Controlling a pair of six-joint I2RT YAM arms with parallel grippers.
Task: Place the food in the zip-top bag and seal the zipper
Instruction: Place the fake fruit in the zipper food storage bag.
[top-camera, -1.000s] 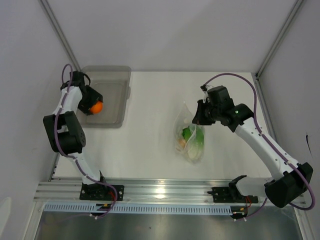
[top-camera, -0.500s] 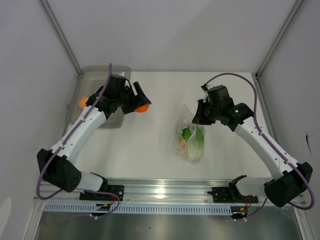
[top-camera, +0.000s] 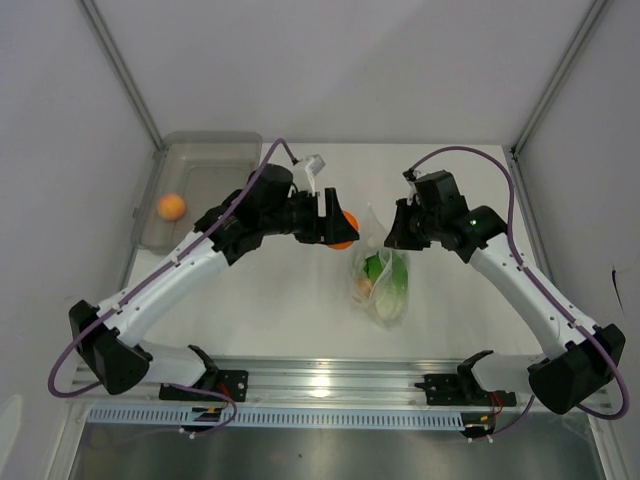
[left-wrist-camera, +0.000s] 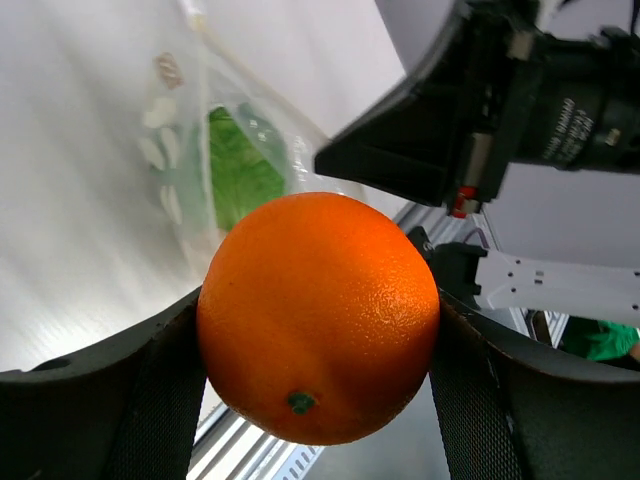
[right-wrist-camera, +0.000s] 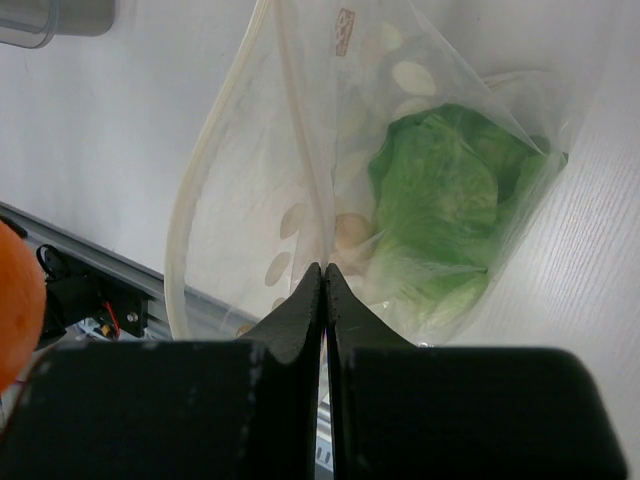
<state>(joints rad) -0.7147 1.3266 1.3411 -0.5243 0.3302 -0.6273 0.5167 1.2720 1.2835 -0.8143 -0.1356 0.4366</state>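
My left gripper (top-camera: 335, 225) is shut on an orange fruit (top-camera: 343, 230) and holds it in the air just left of the bag's mouth; the fruit fills the left wrist view (left-wrist-camera: 318, 315). The clear zip-top bag (top-camera: 382, 268) lies mid-table with the green lettuce (top-camera: 388, 275) and a pale beige lump (top-camera: 364, 287) inside. My right gripper (top-camera: 397, 235) is shut on the bag's upper rim (right-wrist-camera: 300, 200) and holds its mouth open; the lettuce (right-wrist-camera: 450, 210) and lump (right-wrist-camera: 350, 230) show through the plastic. A second orange fruit (top-camera: 170, 206) sits in the grey bin.
The translucent grey bin (top-camera: 215, 165) stands at the back left of the table. White walls and metal posts close in the left, back and right sides. An aluminium rail (top-camera: 320, 385) runs along the near edge by the arm bases.
My left arm has swung right from the bin, carrying the orange fruit across the table to beside the bag's mouth. The right gripper and bag have stayed still.
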